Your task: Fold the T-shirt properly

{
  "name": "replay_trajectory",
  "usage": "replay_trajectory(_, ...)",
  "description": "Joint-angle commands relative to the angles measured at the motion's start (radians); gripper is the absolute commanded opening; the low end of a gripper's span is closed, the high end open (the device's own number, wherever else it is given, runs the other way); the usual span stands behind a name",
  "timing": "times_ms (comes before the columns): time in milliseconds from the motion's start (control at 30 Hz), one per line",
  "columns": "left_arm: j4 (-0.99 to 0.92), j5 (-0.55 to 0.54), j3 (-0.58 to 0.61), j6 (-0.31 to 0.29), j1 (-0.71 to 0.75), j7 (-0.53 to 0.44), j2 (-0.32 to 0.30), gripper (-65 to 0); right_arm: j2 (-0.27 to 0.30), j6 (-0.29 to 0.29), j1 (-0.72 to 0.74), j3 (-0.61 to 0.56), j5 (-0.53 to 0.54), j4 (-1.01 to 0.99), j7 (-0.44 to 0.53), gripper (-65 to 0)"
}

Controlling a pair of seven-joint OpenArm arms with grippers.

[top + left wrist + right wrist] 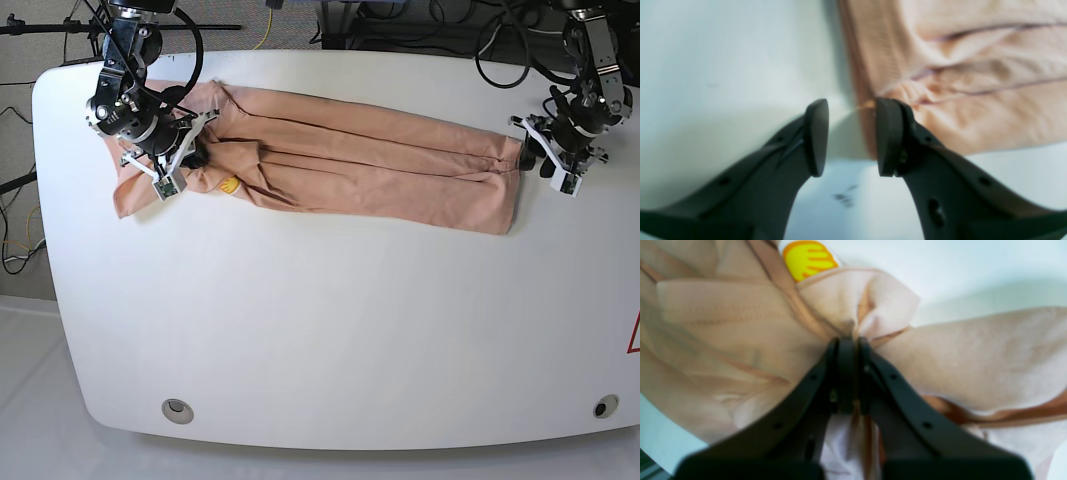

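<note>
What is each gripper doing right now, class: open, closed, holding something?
Left gripper: open, beside the edge of the T-shirt, gripping nothing.
Right gripper: closed on a bunched fold of the T-shirt.

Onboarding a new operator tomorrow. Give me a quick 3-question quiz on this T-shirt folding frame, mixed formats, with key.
1. True or false: the right gripper has its fingers pinched shut on the T-shirt.
2. Multiple choice: the left gripper is
A. shut on the hem
B. open at the shirt's edge, gripping nothing
C. out of view
3. Short answer: in the base view, where does the yellow print lie along the shirt?

Key:
1. True: cloth bunches between the closed fingers.
2. B: the fingers stand apart, one against the fabric edge, with white table showing in the gap.
3. At the end held by the right gripper, on that view's left.
</note>
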Motion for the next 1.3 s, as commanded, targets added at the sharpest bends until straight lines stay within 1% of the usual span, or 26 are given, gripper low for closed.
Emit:
replay_trajectory(0, 0.013, -0.017, -0.015, 0.001, -0.01, -0.014, -0.015, -43.3, 0.013, -0.001, 0.007, 0.002, 0.006, 0.021, 0.004, -65.0)
replay_trajectory(300, 0.015, -0.051, -0.054, -0.013, -0.022, 0.006, -0.012, -40.5, 0.006, -0.001, 0.002, 0.001, 0.001, 0.014, 0.011, -65.0)
replay_trajectory(433, 0.029, -0.056, -0.047, -0.019, -0.024, 0.012, -0.013, -39.0, 0.006, -0.001, 0.002, 0.001, 0.001, 0.014, 0.012, -65.0)
replay_trajectory(500, 0.084, -0.055, -0.024, -0.018, -0.021, 0.014, -0.016, -37.8, 0.007, -0.001, 0.006, 0.0, 0.001, 0.013, 0.011, -65.0)
replay_trajectory(700, 0.142, -0.046, -0.003, -0.015, -0.021, 0.012, -0.015, -38.4, 0.007, -0.001, 0.005, -0.001, 0.004, 0.014, 0.01, -64.8)
replay_trajectory(833, 0.164, -0.043, -0.005, -0.018, 0.0, 0.001, -0.008, -40.3, 0.006, -0.001, 0.006, 0.0, 0.008, 0.015, 0.012, -65.0)
replay_trajectory(1100, 0.183, -0.038, -0.003, -0.019, 0.009, -0.003, -0.001, -40.4, 0.006, -0.001, 0.007, 0.0, 0.008, 0.014, 0.012, -65.0)
replay_trajectory(1267, 0.191, -0.016, -0.017, -0.017, 0.025, -0.009, 0.004, -40.4, 0.006, -0.001, 0.01, -0.002, 0.001, 0.012, 0.013, -65.0)
